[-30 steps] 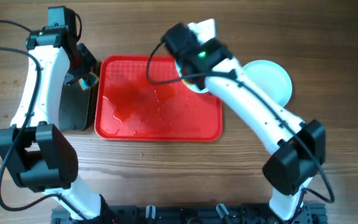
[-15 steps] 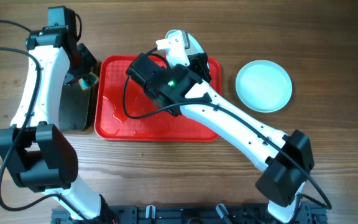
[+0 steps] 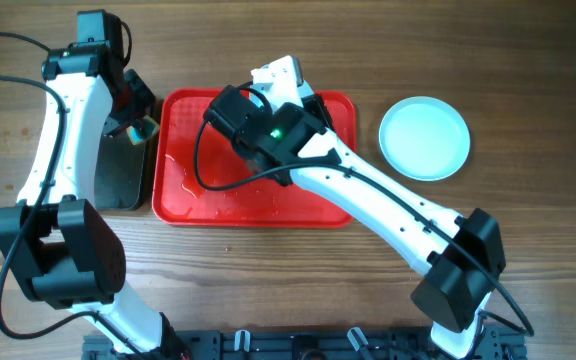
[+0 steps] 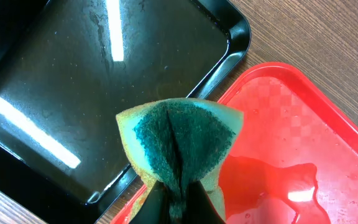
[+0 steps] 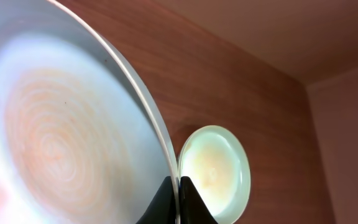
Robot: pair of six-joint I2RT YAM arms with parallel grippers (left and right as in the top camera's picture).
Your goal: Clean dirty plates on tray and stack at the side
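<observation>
the red tray (image 3: 183, 205) lies in the middle of the worktop (image 3: 268, 262), long rims running left to right. the black tray (image 3: 118, 180) sits just beside its left rim. off the red tray's right rim, with bare wood between, a second plate (image 3: 425, 137) lies flat. the wood around it and along the near edge is open. the right arm crosses most of the red tray's floor. the left part shows bare, with a wet sheen.

the right tool (image 5: 179, 186) is clamped on the rim of the held plate (image 5: 55, 143), which tilts steeply above the red tray's far side. a faint brownish swirl marks its face. the left tool (image 4: 178, 194) is pinched together on a folded green-and-yellow sponge (image 4: 179, 140). the sponge hangs over the seam between the black tray and the red tray; whether it touches either, i cannot tell.
</observation>
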